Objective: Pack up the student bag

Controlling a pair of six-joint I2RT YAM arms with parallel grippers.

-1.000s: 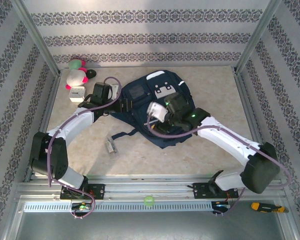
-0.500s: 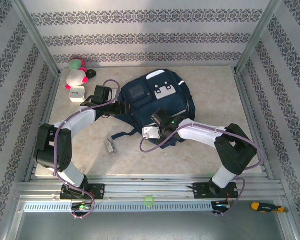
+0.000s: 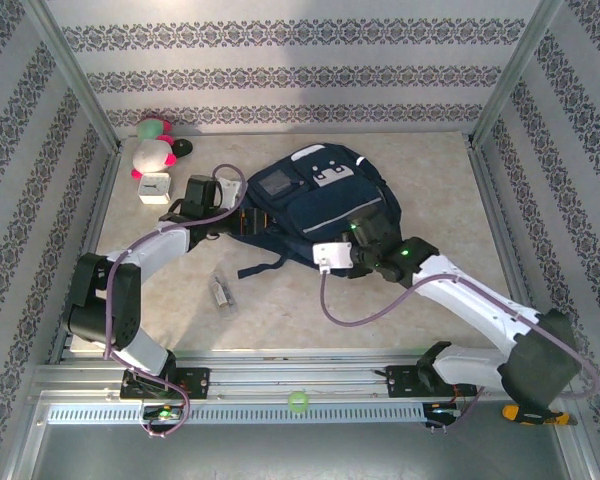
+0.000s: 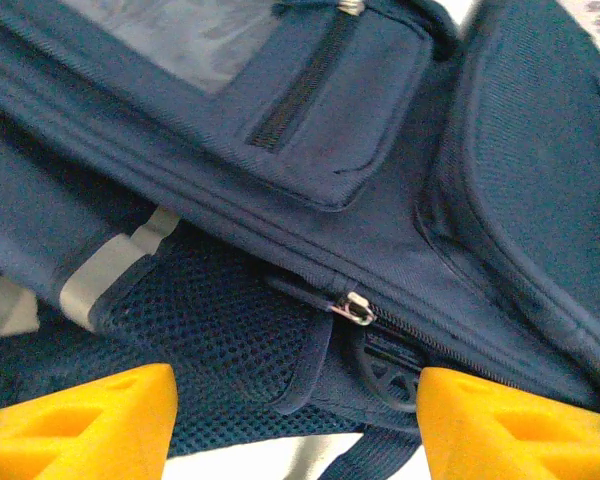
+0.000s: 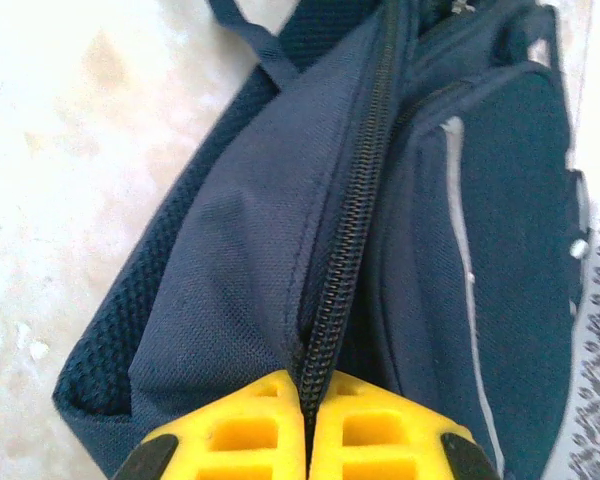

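Observation:
The student bag (image 3: 320, 200) lies navy-blue in the middle of the table, its front pocket patch toward the back. My right gripper (image 3: 363, 232) is at the bag's near right edge. In the right wrist view it (image 5: 305, 385) is shut on the bag's black zipper track (image 5: 355, 230), with navy fabric (image 5: 230, 260) on both sides. My left gripper (image 3: 242, 222) is at the bag's left side, open. In the left wrist view its yellow fingertips (image 4: 295, 385) stand wide apart on either side of mesh padding, just below a silver zipper pull (image 4: 358, 308).
Pink and green plush toys (image 3: 152, 150) and a small white box (image 3: 155, 187) sit at the back left. A small clear item (image 3: 221, 292) lies on the table near the left arm. Metal frame posts and patterned walls close in the table.
My right gripper swung over the bag to its near right edge and shut on the zipper track. The bag shifted and turned a little. The left gripper stayed at the bag's left side.

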